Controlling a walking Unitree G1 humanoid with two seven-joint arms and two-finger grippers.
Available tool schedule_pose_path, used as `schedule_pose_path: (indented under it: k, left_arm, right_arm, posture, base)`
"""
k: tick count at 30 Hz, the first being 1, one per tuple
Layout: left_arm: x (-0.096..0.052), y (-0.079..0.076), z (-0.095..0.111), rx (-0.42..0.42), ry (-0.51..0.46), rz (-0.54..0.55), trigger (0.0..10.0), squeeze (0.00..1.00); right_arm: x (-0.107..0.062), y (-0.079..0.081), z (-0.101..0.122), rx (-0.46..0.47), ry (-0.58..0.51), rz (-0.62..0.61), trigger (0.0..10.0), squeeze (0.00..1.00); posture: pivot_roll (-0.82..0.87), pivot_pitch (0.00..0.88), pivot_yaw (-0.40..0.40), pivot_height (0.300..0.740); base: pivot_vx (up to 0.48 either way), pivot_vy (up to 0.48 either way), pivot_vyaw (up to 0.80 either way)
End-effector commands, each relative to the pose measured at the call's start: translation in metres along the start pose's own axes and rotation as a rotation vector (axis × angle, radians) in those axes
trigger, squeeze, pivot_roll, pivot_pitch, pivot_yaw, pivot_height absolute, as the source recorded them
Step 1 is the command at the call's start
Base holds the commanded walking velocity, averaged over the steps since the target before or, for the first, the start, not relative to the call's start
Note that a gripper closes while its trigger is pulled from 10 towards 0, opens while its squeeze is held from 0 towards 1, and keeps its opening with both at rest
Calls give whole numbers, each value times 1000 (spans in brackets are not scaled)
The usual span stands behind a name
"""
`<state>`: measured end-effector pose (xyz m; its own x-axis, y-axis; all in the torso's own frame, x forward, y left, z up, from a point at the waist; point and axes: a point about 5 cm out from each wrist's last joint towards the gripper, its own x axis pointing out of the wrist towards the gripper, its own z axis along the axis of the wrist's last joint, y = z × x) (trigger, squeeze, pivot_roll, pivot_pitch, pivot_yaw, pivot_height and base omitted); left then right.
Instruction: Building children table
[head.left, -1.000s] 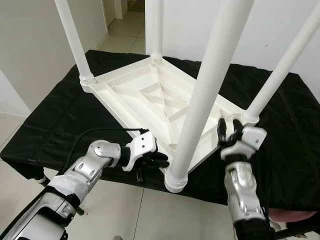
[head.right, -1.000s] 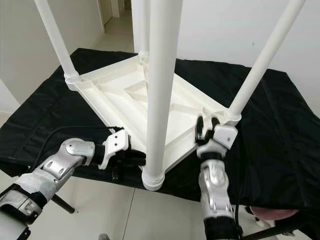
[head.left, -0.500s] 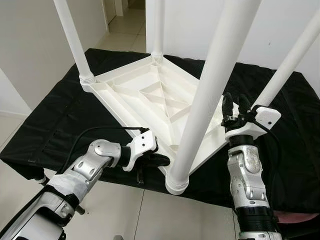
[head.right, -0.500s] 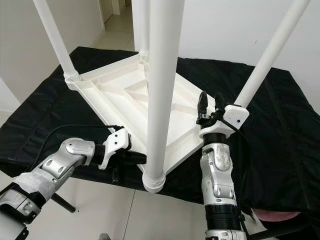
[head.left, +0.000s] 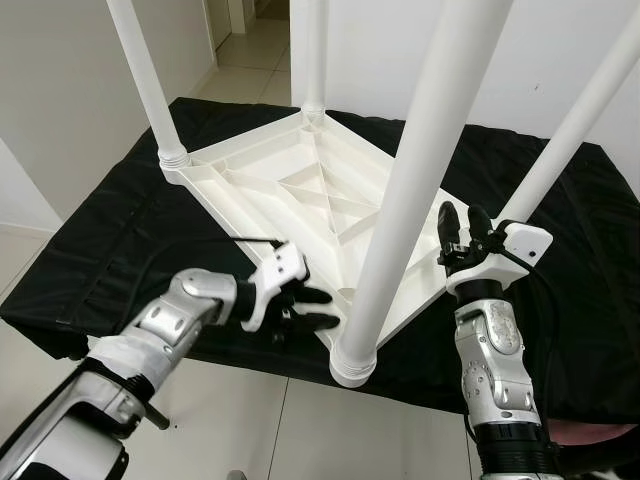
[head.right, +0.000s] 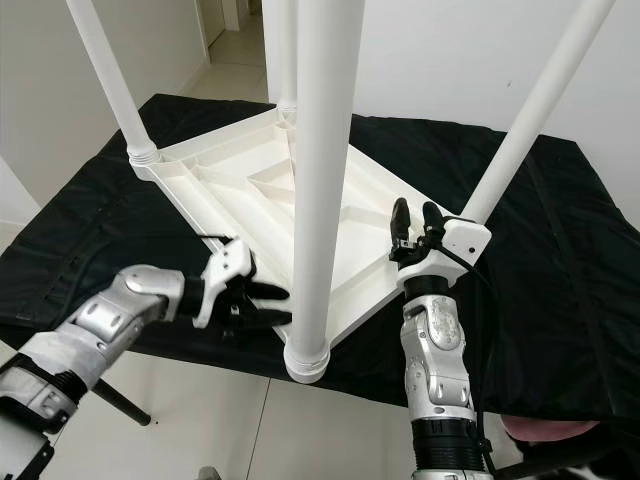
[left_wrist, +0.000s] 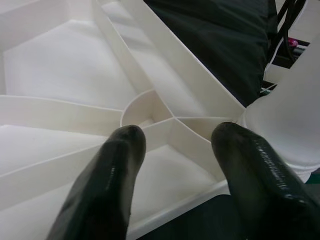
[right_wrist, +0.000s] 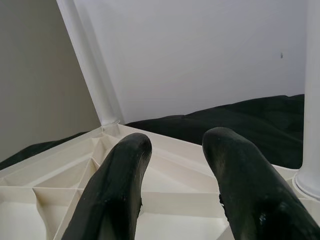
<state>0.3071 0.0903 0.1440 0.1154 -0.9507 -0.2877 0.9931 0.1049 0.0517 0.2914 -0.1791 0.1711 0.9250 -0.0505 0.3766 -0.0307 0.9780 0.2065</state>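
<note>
We see the white ribbed plastic tabletop (head.left: 300, 195) upside down on the black cloth-covered surface (head.left: 110, 250) with all four white tube legs (head.left: 420, 180) fitted, our left gripper (head.left: 312, 308) and right gripper (head.left: 462, 222) both open and empty, so we judge flipping remains.

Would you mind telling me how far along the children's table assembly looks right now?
All four white legs stand fitted in the upside-down tabletop on the black cloth. The left gripper and right gripper are open at the near edges, holding nothing. Left: probably turning the table upright.
</note>
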Motion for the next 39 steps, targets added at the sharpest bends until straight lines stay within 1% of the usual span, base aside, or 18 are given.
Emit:
schedule_pose_path:
  k: [1, 2, 6, 7, 8, 13, 14, 17, 20, 26, 28, 30, 31, 32, 34, 35, 37, 39]
  left_arm:
    - [-5, -11, 5, 14, -1, -277, 10000, 1000]
    - [-9, -6, 6, 39, 5, -235, 10000, 1000]
    - [-10, -4, 5, 50, 15, -209, 10000, 1000]
    - [-10, -2, 4, 63, 34, -193, 10000, 933]
    - [-10, -1, 2, 67, 50, -182, 10000, 0]
    - [-10, 0, -1, 79, 82, -168, 10000, 0]
    - [-11, 1, 0, 67, 75, -174, 10000, 1000]
    - [-13, 3, 1, 90, 79, -162, 10000, 1000]
    - [-14, 4, -2, 113, 115, -174, 10000, 1000]
    - [-16, 6, -5, 125, 145, -179, 10000, 1000]
    - [-17, 7, -10, 185, 197, -160, 10000, 1000]
    - [-17, 6, -12, 197, 212, -163, 10000, 1000]
    - [-14, 6, -15, 212, 225, -154, 10000, 0]
    - [-14, 6, -15, 212, 225, -154, 10000, 0]
    - [-6, 5, -20, 239, 241, -140, 10000, 0]
    - [-6, 5, -20, 239, 241, -140, 10000, 0]
    - [1, 6, -22, 251, 242, -120, 10000, 0]
    - [2, 6, -22, 258, 243, -111, 10000, 0]
  right_arm:
    - [-3, -5, -1, -1, 14, -13, 10000, 0]
    - [-5, -9, -2, -14, 26, -22, 10000, 0]
    - [-8, -12, -3, -21, 34, -24, 10000, 0]
    - [-9, -14, -3, -28, 40, -26, 10000, 0]
    - [-10, -16, -3, -36, 44, -27, 10000, 0]
    - [-14, -22, -3, -55, 54, -31, 10000, 0]
    - [-16, -25, -3, -64, 59, -36, 10000, 0]
    - [-19, -29, -3, -79, 66, -43, 10000, 0]
    - [-21, -34, -2, -99, 75, -46, 10000, 0]
    - [-22, -38, -2, -121, 81, -47, 10000, 0]
    - [-21, -42, -2, -136, 85, -50, 10000, 0]
    - [-21, -42, -1, -139, 84, -50, 10000, 0]
    - [-20, -42, -1, -141, 84, -49, 10000, 0]
    - [-20, -42, -1, -141, 84, -49, 10000, 0]
    - [-19, -43, 0, -146, 83, -50, 10000, 0]
    - [-19, -43, 0, -146, 83, -50, 10000, 0]
    - [-18, -43, 0, -150, 83, -52, 10000, 0]
    - [-19, -43, 1, -151, 83, -53, 10000, 0]
  posture:
    - [-77, 15, 22, 740]
    - [-77, 15, 22, 740]
    - [-78, 14, 16, 740]
    - [-78, 14, 16, 740]
    - [-81, 12, 14, 740]
    - [-83, 11, 14, 740]
    - [-88, 8, 13, 740]
    - [-88, 8, 13, 740]
    - [-93, 6, 11, 740]
    - [-101, 1, 12, 740]
    - [-101, 1, 12, 740]
    - [-101, 1, 12, 740]
    - [-101, 1, 12, 740]
    - [-101, 1, 12, 740]
    - [-107, 0, 14, 740]
    - [-107, 0, 14, 740]
    - [-111, 0, 14, 740]
    - [-111, 0, 14, 740]
  base:
    - [0, 0, 0]
    - [0, 0, 0]
    - [0, 0, 0]
    - [0, 0, 0]
    - [0, 0, 0]
    - [0, 0, 0]
    - [0, 0, 0]
    - [0, 0, 0]
    - [0, 0, 0]
    - [0, 0, 0]
    - [0, 0, 0]
    - [0, 0, 0]
    - [0, 0, 0]
    - [0, 0, 0]
    - [0, 0, 0]
    - [0, 0, 0]
    - [0, 0, 0]
    - [0, 0, 0]
